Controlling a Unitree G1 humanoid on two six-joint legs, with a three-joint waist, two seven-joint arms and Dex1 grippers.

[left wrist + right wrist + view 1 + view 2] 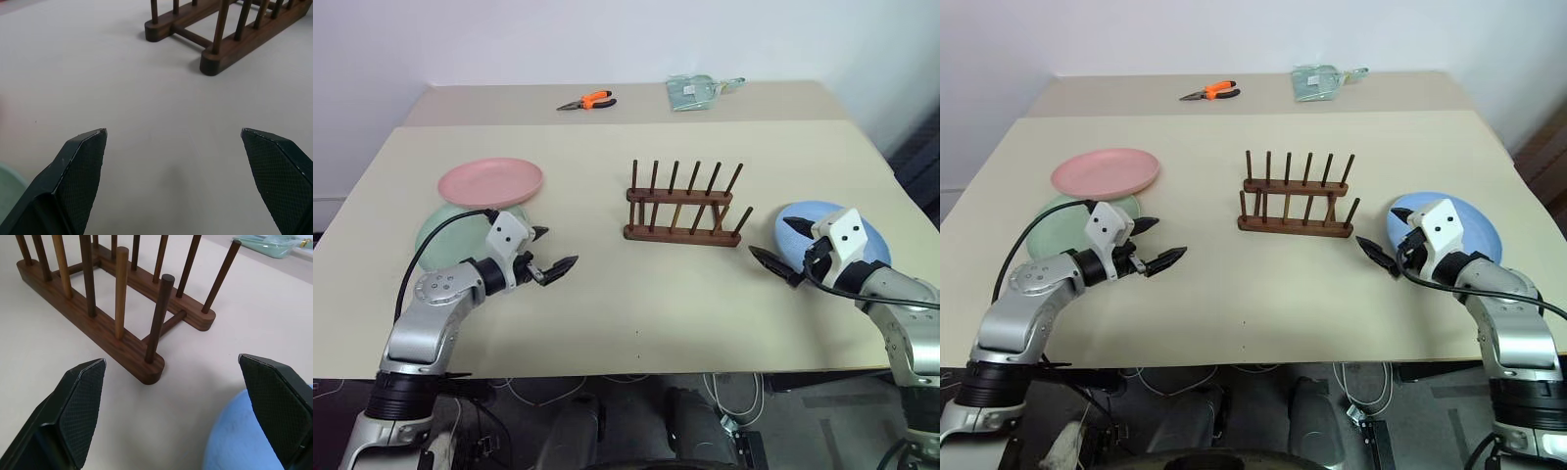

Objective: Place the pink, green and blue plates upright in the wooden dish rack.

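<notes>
The pink plate [489,181] lies flat at the table's left, overlapping the far rim of the green plate [448,237] beneath it. Just right of the green plate, my left gripper [556,249] hovers open and empty, pointing toward the wooden dish rack [683,206]. The rack stands empty in the middle of the table, pegs upright. The blue plate [879,238] lies flat at the right, partly hidden by my right wrist. My right gripper [769,236] is open and empty at the blue plate's left rim, facing the rack's near end [146,363]. The blue rim [234,443] sits under one finger.
Orange-handled pliers [590,100] and a pale green translucent item [695,92] lie on the far table section, beyond a seam. Bare tabletop [636,304] stretches between the grippers and the front edge. The table's right edge runs close behind the blue plate.
</notes>
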